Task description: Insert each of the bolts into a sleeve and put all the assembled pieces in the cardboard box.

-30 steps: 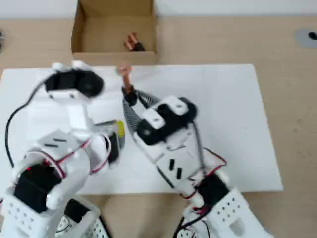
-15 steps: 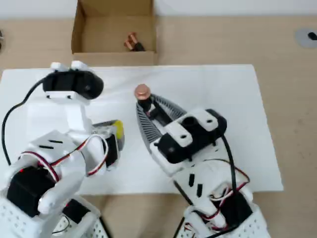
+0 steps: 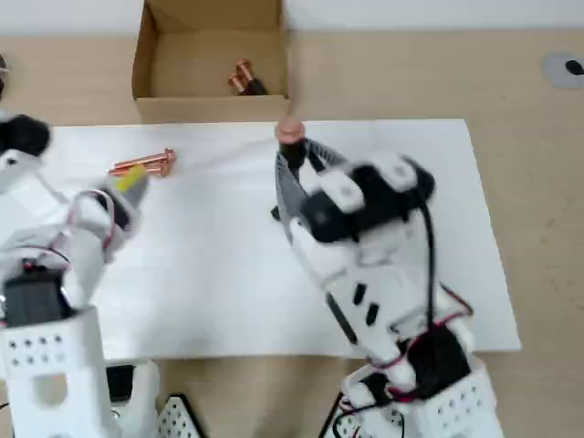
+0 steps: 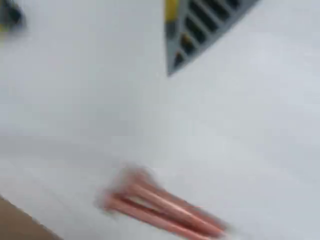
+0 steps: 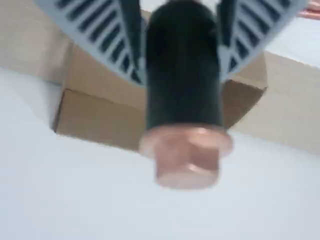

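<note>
- A light tan wooden table top [image 3: 534,192] spans the high view, smooth and matte.
- A large white rectangular sheet [image 3: 438,246] lies flat on the table across the middle of the frame. Tan wood shows above it, to its right and along the lower edge.
- A pale whitish strip [image 3: 411,13] runs along the top edge of the frame beyond the table; whether it is wall or floor cannot be told.
- A small grey disc with a dark centre [image 3: 566,67] sits on the wood at the upper right edge.
- The light is soft and even, and shadows on the sheet are faint.
</note>
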Available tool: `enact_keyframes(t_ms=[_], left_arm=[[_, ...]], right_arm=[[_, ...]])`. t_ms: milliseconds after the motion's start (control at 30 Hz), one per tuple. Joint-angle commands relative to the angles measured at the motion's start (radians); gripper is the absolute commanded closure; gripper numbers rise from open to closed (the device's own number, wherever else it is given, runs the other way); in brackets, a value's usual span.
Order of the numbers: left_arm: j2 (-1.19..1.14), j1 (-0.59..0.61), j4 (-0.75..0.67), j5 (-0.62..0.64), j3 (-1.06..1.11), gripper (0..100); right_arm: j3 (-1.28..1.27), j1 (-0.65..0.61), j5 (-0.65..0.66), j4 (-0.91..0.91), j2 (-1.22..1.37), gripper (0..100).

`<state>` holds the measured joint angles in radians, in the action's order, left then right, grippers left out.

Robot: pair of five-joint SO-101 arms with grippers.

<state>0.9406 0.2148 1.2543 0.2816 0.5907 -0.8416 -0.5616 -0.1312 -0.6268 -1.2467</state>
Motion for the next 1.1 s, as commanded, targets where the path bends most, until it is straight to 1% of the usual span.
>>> enact_keyframes(t_ms=[0,100,200,233,367,433,533,600,767,833,933,1067], left_arm=[[-0.119,0.061,-0.037,-0.06,-0.031,69],[-0.274,0.058,-0.035,-0.137,-0.115,69],[-0.432,0.037,-0.035,-0.161,-0.203,69],[-0.478,0.029,-0.034,-0.192,-0.229,69],[-0.607,-0.017,0.025,-0.443,-0.351,69],[-0.631,-0.015,0.028,-0.528,-0.404,69],[-0.641,-0.005,0.032,-0.721,-0.454,69],[-0.642,0.003,0.028,-0.773,-0.471,69],[-0.644,0.031,0.018,-0.832,-0.474,69],[-0.644,0.035,-0.028,-0.825,-0.445,69],[-0.644,0.048,-0.127,-0.773,-0.362,69],[-0.644,0.037,-0.239,-0.657,-0.245,69]], right_arm=[[0.219,0.016,0.023,-0.035,0.2,98.8],[0.363,0.016,0.057,-0.055,0.374,98.8],[0.484,0.018,0.064,-0.055,0.547,98.8],[0.519,0.025,0.064,-0.055,0.602,98.8],[0.68,0.039,0.06,-0.052,0.82,98.8],[0.78,0.047,0.057,-0.048,0.926,98.8],[0.94,0.061,0.021,-0.048,1.081,98.8],[1.046,0.067,0.006,-0.054,1.182,98.8],[1.26,0.107,-0.003,-0.055,1.422,98.8],[1.342,0.128,-0.008,-0.055,1.514,98.8],[1.452,0.159,-0.025,-0.055,1.646,98.8],[1.57,0.185,-0.064,-0.057,1.79,98.8]])
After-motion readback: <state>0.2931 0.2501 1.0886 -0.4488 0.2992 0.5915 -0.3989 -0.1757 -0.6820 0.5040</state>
